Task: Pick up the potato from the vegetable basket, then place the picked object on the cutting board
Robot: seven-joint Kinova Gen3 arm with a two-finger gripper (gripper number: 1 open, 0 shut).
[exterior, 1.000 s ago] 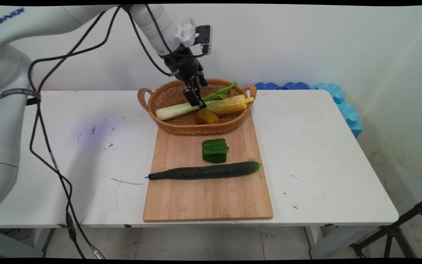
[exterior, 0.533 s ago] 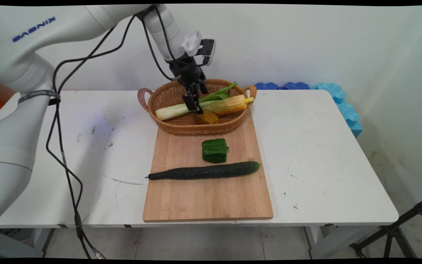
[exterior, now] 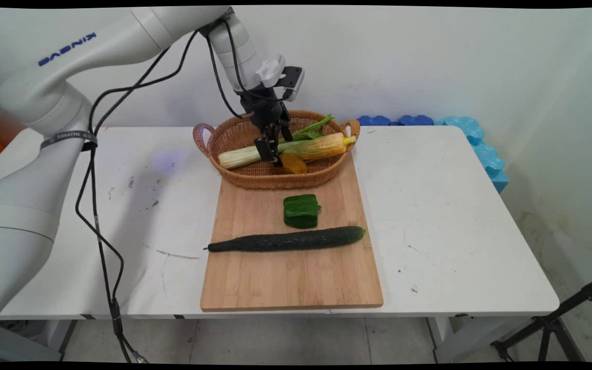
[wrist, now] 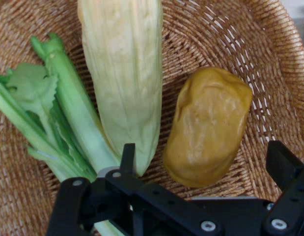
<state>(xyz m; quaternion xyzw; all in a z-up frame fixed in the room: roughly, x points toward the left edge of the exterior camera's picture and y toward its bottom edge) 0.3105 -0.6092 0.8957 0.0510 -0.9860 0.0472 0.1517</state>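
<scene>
Hand (wrist: 206, 162) open over basket (exterior: 234, 134) holding one corn (wrist: 123, 73), one potato (wrist: 208, 125).

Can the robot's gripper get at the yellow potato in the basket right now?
Probably yes. The open gripper hangs right over the potato in the wicker basket, one finger either side. The corn lies close beside it, but nothing covers the potato.
</scene>
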